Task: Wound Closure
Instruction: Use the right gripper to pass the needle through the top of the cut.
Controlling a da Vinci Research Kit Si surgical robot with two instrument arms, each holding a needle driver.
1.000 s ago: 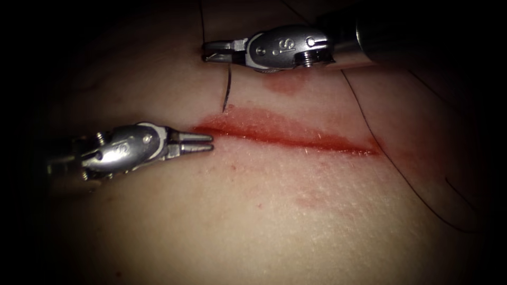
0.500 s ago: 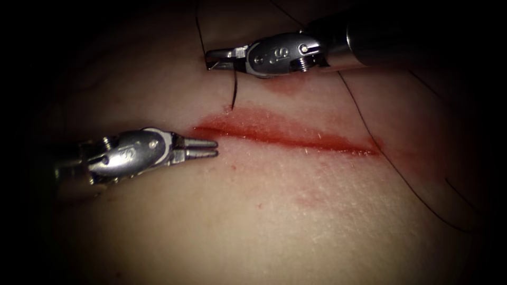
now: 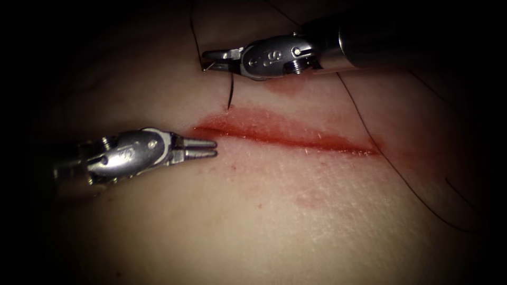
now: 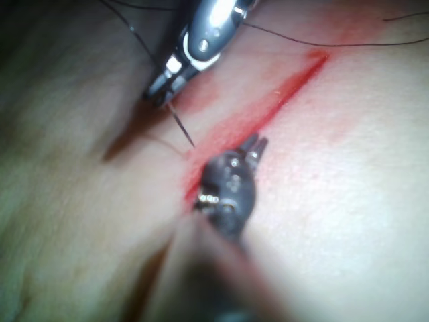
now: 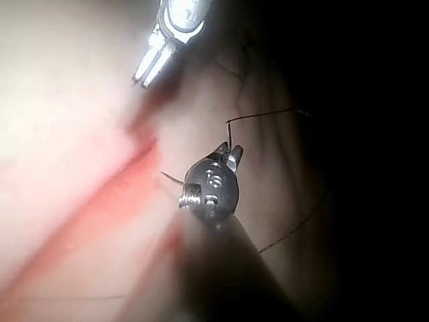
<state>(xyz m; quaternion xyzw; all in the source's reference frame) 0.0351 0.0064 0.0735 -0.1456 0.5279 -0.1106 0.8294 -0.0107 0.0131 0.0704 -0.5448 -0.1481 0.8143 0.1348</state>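
Note:
The cut (image 3: 285, 138) runs across the tissue (image 3: 296, 221), edged with red fluid. My right tool (image 3: 208, 57) reaches in over the far side of the cut, jaws shut on the curved needle (image 3: 231, 92) near its tail end. The needle hangs toward the cut's left end. Its tip sits just short of the cut's far edge, and I cannot tell whether it touches the tissue. The needle (image 4: 182, 127) also shows below the right tool (image 4: 157, 97). My left tool (image 3: 214, 149) lies at the cut's left end, jaws slightly open and holding nothing.
Black thread (image 3: 194, 31) leads from the right tool's jaws away from the cut. A second run of thread (image 3: 391, 163) crosses the tissue past the cut's right end. A red fluid stain (image 3: 285, 85) lies under the right tool.
My right tool has turned and shifted slightly left with the needle, whose tip stays near the cut's left end. The left tool edged right and down, then held still.

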